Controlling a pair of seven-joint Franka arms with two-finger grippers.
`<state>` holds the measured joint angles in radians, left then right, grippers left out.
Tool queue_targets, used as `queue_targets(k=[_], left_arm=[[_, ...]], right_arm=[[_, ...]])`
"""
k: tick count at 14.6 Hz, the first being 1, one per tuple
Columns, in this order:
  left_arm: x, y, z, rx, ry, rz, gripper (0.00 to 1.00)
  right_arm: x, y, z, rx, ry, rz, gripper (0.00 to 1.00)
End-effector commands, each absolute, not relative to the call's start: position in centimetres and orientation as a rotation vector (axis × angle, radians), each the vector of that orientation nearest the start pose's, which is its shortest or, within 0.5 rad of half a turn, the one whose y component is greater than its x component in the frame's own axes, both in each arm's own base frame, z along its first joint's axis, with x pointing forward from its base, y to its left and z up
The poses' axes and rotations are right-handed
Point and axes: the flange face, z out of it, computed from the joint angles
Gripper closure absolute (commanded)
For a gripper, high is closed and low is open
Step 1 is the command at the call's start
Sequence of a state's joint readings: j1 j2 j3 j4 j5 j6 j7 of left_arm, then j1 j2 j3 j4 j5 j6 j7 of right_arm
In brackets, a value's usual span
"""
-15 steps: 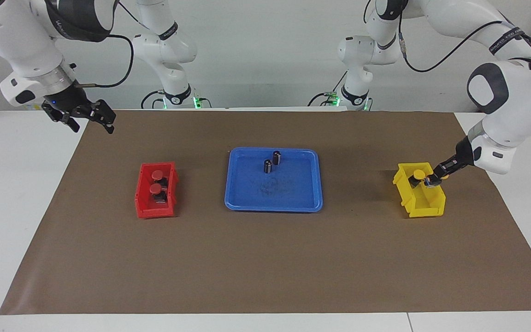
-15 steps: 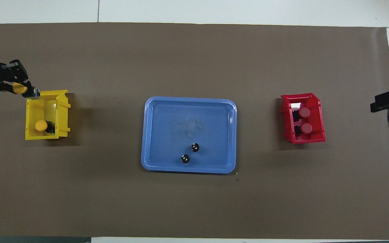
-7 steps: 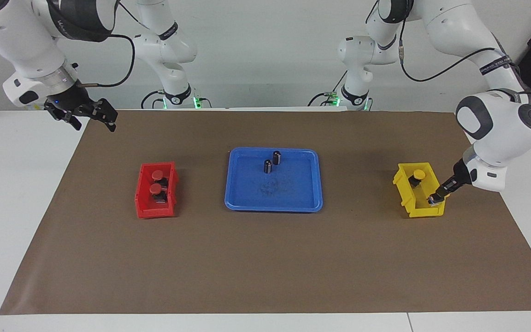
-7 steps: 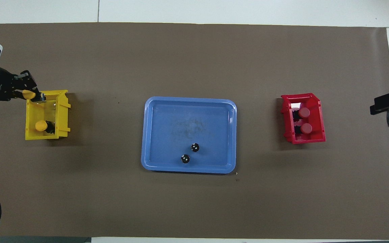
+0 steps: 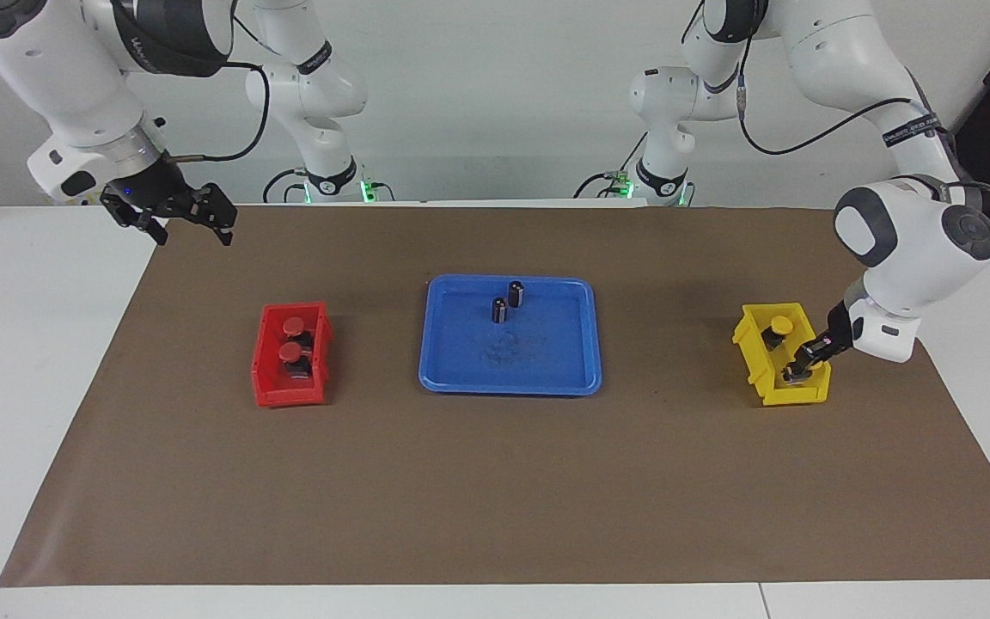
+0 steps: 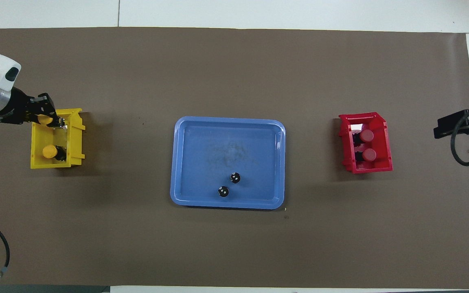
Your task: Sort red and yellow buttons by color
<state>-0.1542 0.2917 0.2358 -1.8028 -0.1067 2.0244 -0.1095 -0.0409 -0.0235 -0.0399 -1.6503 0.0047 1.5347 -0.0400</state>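
In yellow bin (image 5: 770,389), yellow button (image 6: 45,119) clamped in left hand (image 5: 801,368)

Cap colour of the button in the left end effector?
Yellow button, in the left end effector; overhead view shows it best.

No legible text, perhaps arm lettering.

A robotics lab: two white arms (image 5: 907,232) stand bolted at the edge of a white surface (image 5: 31,344) before a bare white wall, cables trailing from their bases, where green lights glow. A brown mat (image 5: 495,481) covers the surface, with a blue tray (image 5: 452,378) laid squarely between a red bin (image 5: 267,387) and a yellow bin (image 5: 753,370), like a test setup.
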Motion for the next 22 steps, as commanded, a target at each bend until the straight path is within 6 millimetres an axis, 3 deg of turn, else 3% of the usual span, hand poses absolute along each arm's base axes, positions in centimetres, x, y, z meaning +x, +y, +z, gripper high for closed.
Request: queue_targets(k=[1, 4, 5, 7, 9, 11, 13, 17, 18, 19, 20, 22], left_arm=[[60.8, 3.1, 37.1, -3.152, -0.295, 0.093, 0.99], [60.2, 3.8, 35.7, -3.151, -0.288, 0.099, 0.98], [60.2, 3.9, 35.8, -3.151, -0.287, 0.099, 0.91], [60.4, 3.5, 36.0, -3.151, -0.278, 0.094, 0.65], [60.5, 3.6, 36.2, -3.151, -0.285, 0.097, 0.55], [60.9, 3.8, 37.0, -3.153, -0.294, 0.087, 0.53], [61.5, 3.5, 39.1, -3.156, -0.285, 0.104, 0.51], [62.9, 3.1, 45.5, -3.164, -0.254, 0.095, 0.5], [63.0, 3.0, 47.1, -3.158, -0.233, 0.098, 0.44], [63.1, 2.6, 48.4, -3.156, -0.188, 0.098, 0.26], [63.0, 2.6, 49.1, -3.159, -0.139, 0.105, 0.0], [61.8, 2.8, 51.8, -3.178, -0.019, 0.078, 0.0]], right_arm=[[53.6, -4.3, 59.7, -3.131, 0.089, 0.161, 0.0], [53.6, -4.3, 59.7, -3.131, 0.089, 0.161, 0.0], [53.6, -4.3, 59.7, -3.131, 0.089, 0.161, 0.0], [53.6, -4.3, 59.7, -3.131, 0.089, 0.161, 0.0], [53.6, -4.3, 59.7, -3.131, 0.089, 0.161, 0.0], [53.6, -4.3, 59.7, -3.13, 0.089, 0.161, 0.0], [53.6, -4.3, 59.7, -3.13, 0.089, 0.161, 0.0], [53.6, -4.3, 59.7, -3.13, 0.089, 0.161, 0.0], [53.6, -4.3, 59.7, -3.13, 0.089, 0.161, 0.0], [53.6, -4.3, 59.7, -3.13, 0.089, 0.161, 0.0], [53.6, -4.3, 59.7, -3.13, 0.089, 0.161, 0.0], [53.6, -4.2, 59.7, -3.13, 0.086, 0.161, 0.0]])
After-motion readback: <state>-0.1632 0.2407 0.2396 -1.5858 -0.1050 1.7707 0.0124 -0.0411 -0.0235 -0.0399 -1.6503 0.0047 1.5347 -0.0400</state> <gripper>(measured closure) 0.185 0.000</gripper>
